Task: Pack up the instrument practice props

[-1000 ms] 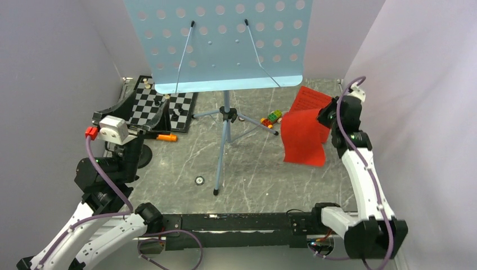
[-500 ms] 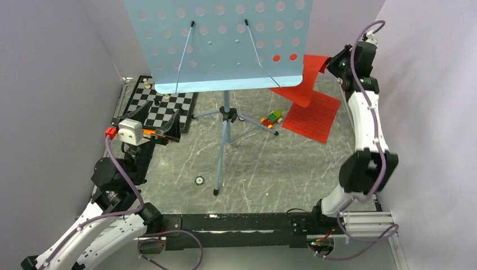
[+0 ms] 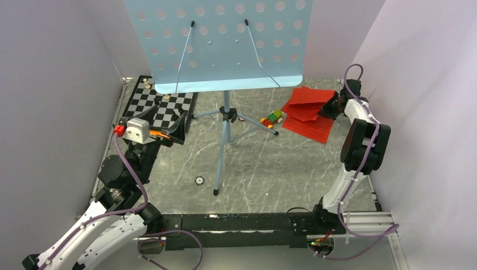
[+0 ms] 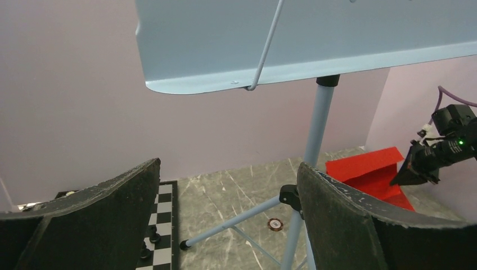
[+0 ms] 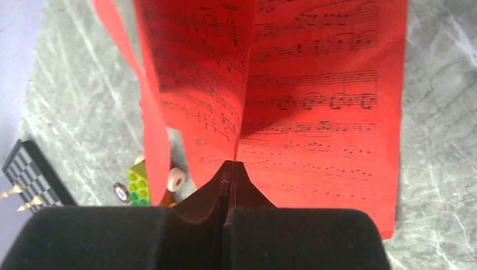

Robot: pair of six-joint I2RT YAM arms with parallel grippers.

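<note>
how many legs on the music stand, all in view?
3. One leg reaches left toward the chessboard, a second right, ending by the toy car, a third forward. None hidden.

White-and-black arms [image 3: 95, 225] trail purple cables [image 3: 119, 157], fingers [image 4: 349, 225] apparently rough black.

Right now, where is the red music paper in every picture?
Top external: red music paper at the far right, beside the toy car.
Left wrist: low at the right edge.
Right wrist: fills the top and middle.
Shared landmark: the right claw pinching it.
</note>
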